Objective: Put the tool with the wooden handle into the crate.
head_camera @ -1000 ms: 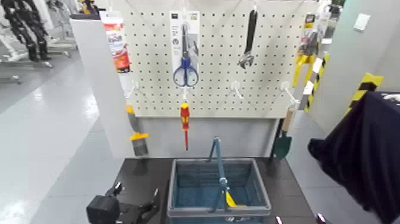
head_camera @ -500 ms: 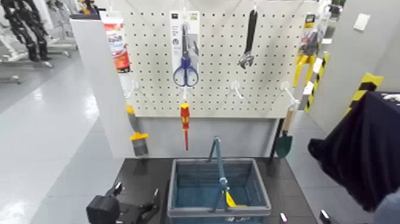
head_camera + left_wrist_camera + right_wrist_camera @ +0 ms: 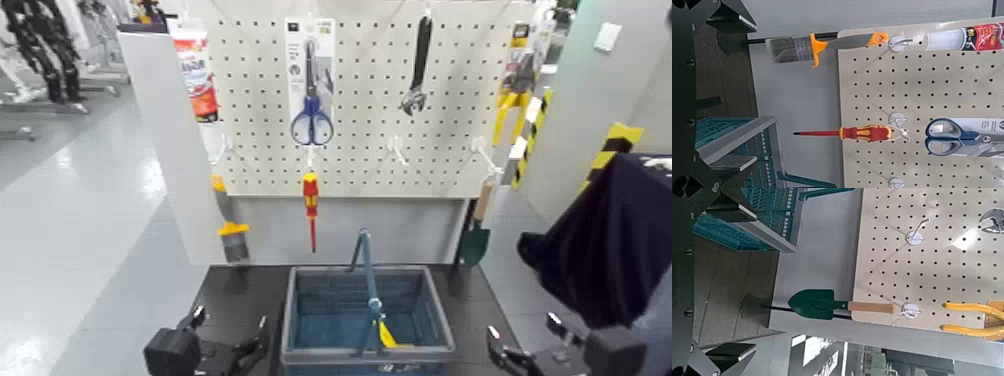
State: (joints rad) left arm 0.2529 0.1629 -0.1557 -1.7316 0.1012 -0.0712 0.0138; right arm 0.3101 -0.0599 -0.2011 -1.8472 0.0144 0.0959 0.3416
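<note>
The trowel [image 3: 478,232], with a dark green blade and a tan wooden handle, hangs from a peg at the right end of the pegboard, blade down. It also shows in the right wrist view [image 3: 836,304]. The blue-grey crate [image 3: 300,320] stands on the black table below the board, its bail handle up; a corner shows in the right wrist view [image 3: 758,223]. My right gripper [image 3: 522,328] is open and empty, low at the front right, beside the crate and well below the trowel. My left gripper [image 3: 230,320] is open and empty at the front left.
On the pegboard [image 3: 370,150] hang blue scissors [image 3: 312,120], a red-and-yellow screwdriver [image 3: 311,200], a paintbrush with an orange-and-grey handle [image 3: 230,225], a wrench [image 3: 418,65] and yellow pliers [image 3: 510,105]. A yellow item [image 3: 388,336] lies in the crate. A dark cloth shape [image 3: 610,245] fills the right.
My right gripper has risen into the head view at the bottom right, fingers spread. The left gripper, trowel and crate have not moved.
</note>
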